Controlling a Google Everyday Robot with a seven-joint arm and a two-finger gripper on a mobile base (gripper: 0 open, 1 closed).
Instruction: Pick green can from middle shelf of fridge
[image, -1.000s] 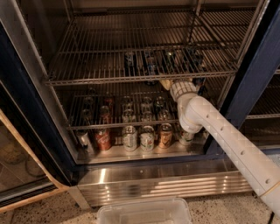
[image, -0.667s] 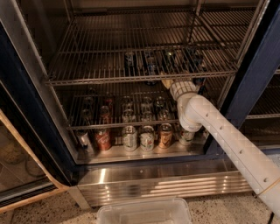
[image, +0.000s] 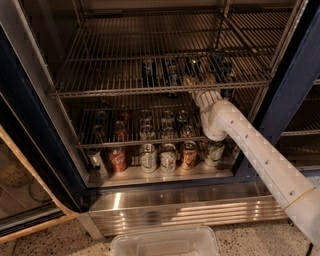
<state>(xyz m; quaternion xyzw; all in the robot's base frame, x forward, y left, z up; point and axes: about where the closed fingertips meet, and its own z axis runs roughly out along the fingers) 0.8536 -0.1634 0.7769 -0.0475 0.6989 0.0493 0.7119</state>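
The fridge (image: 30, 125) stands open, with a dark blue frame and several wire racks. On the middle shelf (image: 115, 91) a few dark cans stand in a row far back, seen through the rack above. The green can (image: 193, 66) is the dark one with a silvery rim in my gripper. My gripper (image: 194, 80) is well inside, under the upper rack's front rail, right of centre, level with the cans and closed around the green can. The white arm (image: 260, 155) runs down to the lower right.
More cans stand on the rack and floor panel below, among them a red can (image: 118, 160) and pale cans (image: 148, 157). A clear plastic bin (image: 165, 242) sits on the floor in front. The fridge's blue right post (image: 290, 85) is close to the arm.
My gripper and wrist have moved a little deeper into the fridge, under the upper rack, to the green can. The cans have not moved.
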